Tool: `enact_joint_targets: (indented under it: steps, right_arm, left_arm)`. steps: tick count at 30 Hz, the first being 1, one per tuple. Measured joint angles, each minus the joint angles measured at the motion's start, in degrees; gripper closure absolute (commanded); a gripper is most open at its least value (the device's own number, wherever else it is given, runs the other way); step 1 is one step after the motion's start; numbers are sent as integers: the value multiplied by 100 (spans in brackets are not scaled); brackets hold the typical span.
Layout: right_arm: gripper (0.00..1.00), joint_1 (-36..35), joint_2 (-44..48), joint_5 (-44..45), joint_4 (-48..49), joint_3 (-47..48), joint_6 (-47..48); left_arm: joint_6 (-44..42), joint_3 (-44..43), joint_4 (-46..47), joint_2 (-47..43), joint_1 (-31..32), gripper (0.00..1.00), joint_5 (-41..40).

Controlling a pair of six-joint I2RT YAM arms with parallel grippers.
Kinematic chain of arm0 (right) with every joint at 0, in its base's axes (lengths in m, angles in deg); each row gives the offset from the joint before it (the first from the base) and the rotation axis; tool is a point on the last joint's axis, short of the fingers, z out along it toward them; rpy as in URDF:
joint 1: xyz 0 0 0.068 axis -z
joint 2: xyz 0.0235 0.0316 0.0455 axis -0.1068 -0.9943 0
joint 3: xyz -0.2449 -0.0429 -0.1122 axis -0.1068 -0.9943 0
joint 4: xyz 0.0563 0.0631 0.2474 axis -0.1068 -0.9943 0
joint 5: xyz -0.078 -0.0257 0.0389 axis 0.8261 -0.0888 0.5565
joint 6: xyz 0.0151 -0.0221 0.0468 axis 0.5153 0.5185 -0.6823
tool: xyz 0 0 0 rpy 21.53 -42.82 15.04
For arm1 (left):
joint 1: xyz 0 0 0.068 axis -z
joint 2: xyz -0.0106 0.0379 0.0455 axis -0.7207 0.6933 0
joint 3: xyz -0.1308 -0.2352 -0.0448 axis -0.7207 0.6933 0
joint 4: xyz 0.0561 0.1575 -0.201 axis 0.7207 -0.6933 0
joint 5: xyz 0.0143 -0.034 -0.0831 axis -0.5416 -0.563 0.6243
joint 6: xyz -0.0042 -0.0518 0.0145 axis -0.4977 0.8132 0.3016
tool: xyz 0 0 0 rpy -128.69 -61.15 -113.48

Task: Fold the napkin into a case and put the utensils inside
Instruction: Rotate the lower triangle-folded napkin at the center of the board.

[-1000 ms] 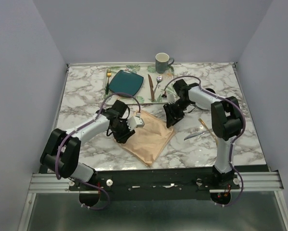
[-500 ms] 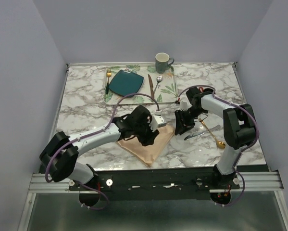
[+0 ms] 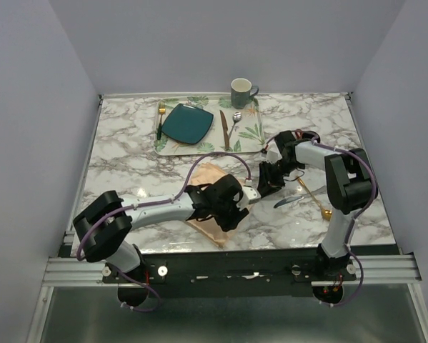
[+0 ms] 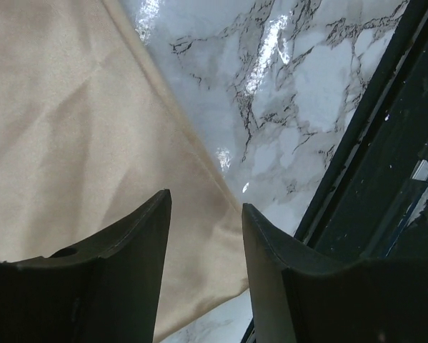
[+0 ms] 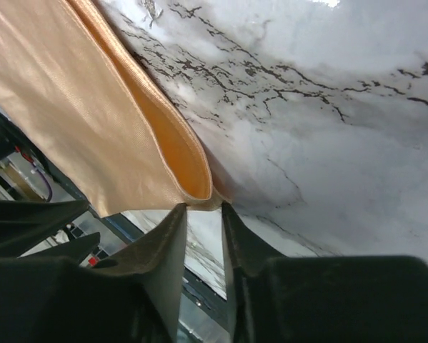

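Observation:
The peach napkin (image 3: pixel 208 174) lies on the marble near the front, mostly hidden under my left arm. My left gripper (image 3: pixel 235 207) hovers over its near right part. In the left wrist view the left gripper (image 4: pixel 204 201) is open above the napkin (image 4: pixel 71 107), with nothing between its fingers. My right gripper (image 3: pixel 266 184) sits at the cloth's right end. In the right wrist view the right gripper (image 5: pixel 203 207) is still part open at a folded edge of the napkin (image 5: pixel 71 107). The gold spoon (image 3: pixel 312 194) and silver knife (image 3: pixel 294 200) lie just right of the right gripper.
A leaf-patterned tray (image 3: pixel 253 132) at the back holds a teal plate (image 3: pixel 187 121), a gold fork (image 3: pixel 160 118), a brown-handled knife (image 3: pixel 224 128) and a small spoon (image 3: pixel 235 118). A green mug (image 3: pixel 241 91) stands behind it. The table's dark front rail (image 4: pixel 385 179) is close to the left gripper.
My left arm swept right and toward the front edge across the napkin, and its jaws widened. The right gripper stayed at the cloth's right end and narrowed. Less of the napkin shows.

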Motion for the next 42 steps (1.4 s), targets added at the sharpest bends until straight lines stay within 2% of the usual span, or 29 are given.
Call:
enact_joint_targets:
  steps: [9,13,25,29,42]
  right_arm:
    - [70,11,-35,-15,111,-122,-146]
    - [66,24,11,-20,166,-197,-160]
    - [69,219,254,-39,293,-516,-205]
    - [73,225,249,-39,350,-511,-271]
    - [73,225,74,-96,459,-354,-479]
  left_arm:
    - [157,0,92,227,57,44,-164]
    - [205,0,111,330,61,45,-225]
    - [245,0,166,348,63,46,-273]
    - [240,0,168,361,61,46,-275]
    - [238,0,210,382,63,47,-275]
